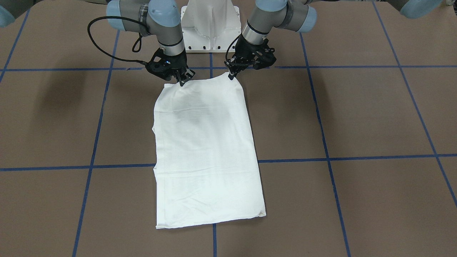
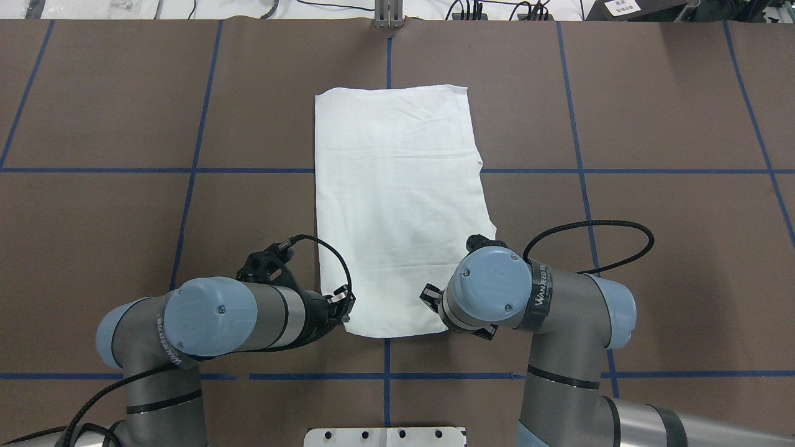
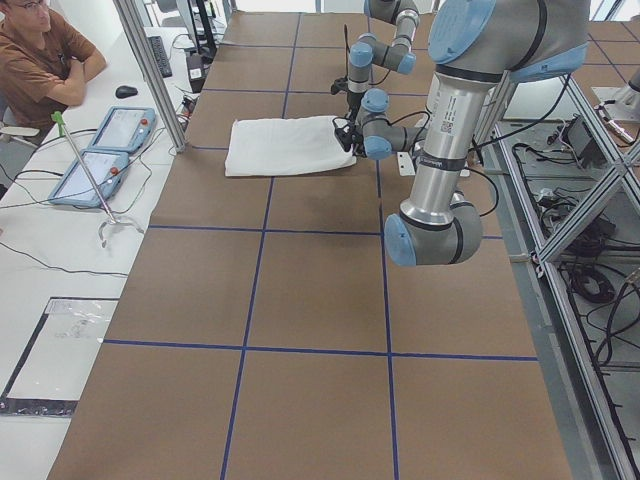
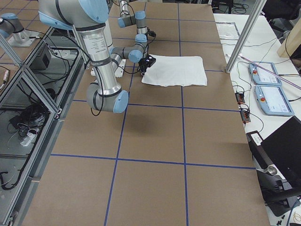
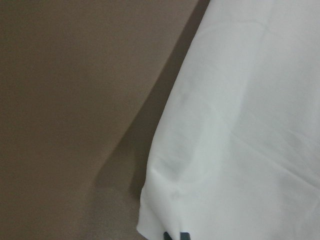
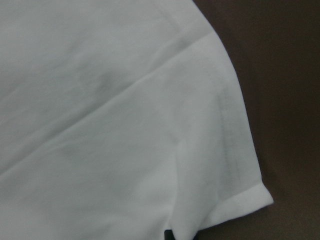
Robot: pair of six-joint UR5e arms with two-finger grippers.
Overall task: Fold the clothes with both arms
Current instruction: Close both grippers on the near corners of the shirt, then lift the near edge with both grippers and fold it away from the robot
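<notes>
The white T-shirt (image 1: 207,150) lies folded into a long rectangle on the brown table (image 2: 124,124), its plain face up (image 2: 397,205). No text or collar shows. My left gripper (image 1: 230,76) is shut on the shirt's near corner on my left side (image 2: 345,312). My right gripper (image 1: 182,82) pinches the other near corner (image 2: 431,297). Both corners peak up slightly off the table. In the left wrist view the cloth (image 5: 240,125) hangs from the fingertips with a shadow under its edge. The right wrist view shows a hemmed corner (image 6: 225,150) rising into the fingers.
The white pedestal base (image 1: 210,25) stands just behind the grippers. Blue tape lines (image 1: 357,157) grid the table. Beyond the far edge a person (image 3: 40,60) sits at a desk with two pendants (image 3: 100,150), behind an aluminium post (image 3: 150,70).
</notes>
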